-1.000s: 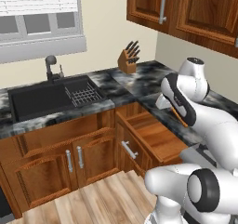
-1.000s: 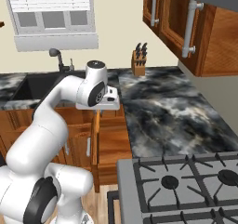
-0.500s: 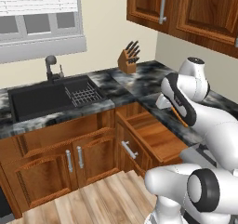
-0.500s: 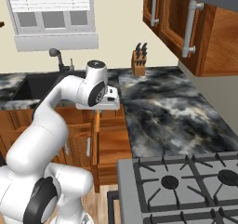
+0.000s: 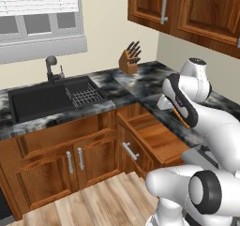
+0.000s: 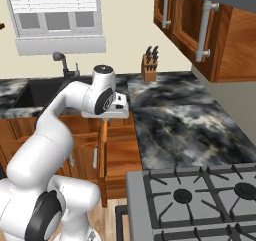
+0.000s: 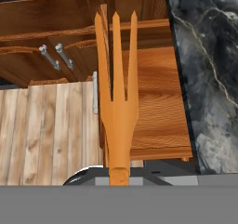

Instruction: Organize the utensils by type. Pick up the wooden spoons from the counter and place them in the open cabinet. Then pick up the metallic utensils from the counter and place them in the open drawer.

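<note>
Gripper (image 6: 105, 121) closed on wooden fork (image 7: 117, 97), tines pointing sideways over open drawer (image 5: 154, 135), beside marble counter (image 6: 175, 115)

The wooden fork (image 7: 117, 102) is a plain orange-brown, its three tines the same shade as its handle. The drawer (image 5: 154, 135) is reddish-brown wood with a lighter, honey-toned lining and a silver bar handle (image 5: 131, 151). The counter (image 6: 175, 120) is black-and-grey marble run through with white and tan veins. The sink (image 5: 42, 101) is matte black, with a dark faucet (image 5: 50, 66) and a grey wire rack (image 5: 84, 94). The knife block (image 5: 128, 61) is tan wood with black knife handles. The upper cabinets (image 5: 187, 9) are dark reddish-brown with silver handles, the floor (image 7: 46, 130) pale streaked planks, the wall (image 5: 101, 28) cream.
</note>
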Controlling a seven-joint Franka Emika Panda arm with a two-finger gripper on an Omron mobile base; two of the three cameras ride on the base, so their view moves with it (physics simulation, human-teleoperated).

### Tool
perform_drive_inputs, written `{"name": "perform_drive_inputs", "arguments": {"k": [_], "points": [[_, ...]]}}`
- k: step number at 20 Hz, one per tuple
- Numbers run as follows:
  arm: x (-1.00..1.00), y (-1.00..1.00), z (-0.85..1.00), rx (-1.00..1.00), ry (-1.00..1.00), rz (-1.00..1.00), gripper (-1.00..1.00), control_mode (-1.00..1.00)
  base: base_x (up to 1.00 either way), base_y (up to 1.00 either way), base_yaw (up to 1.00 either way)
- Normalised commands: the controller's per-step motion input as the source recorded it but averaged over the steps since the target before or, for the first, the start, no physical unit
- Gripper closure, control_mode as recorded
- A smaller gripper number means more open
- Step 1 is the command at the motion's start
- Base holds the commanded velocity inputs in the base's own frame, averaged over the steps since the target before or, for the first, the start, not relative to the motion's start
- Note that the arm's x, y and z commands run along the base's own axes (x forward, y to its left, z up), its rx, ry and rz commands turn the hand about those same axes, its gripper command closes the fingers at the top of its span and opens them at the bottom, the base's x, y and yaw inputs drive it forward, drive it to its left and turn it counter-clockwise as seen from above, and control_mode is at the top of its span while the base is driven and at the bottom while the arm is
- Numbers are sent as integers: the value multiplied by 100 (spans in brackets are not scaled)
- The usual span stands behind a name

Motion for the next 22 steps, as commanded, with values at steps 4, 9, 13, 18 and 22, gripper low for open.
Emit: {"name": "perform_drive_inputs", "arguments": {"k": [4, 9, 13, 18, 22], "points": [[0, 0, 0, 0, 0, 0, 100, 100, 0, 0, 0], [7, 0, -29, -9, 2, 0, 100, -100, 2, 0, 0], [28, 0, -54, -15, 8, 0, 100, -100, 0, 0, 0], [31, 0, -61, -5, 7, 0, 100, -100, 0, 0, 0], [35, 0, -61, 0, 0, 0, 100, -100, 0, 0, 0]]}}
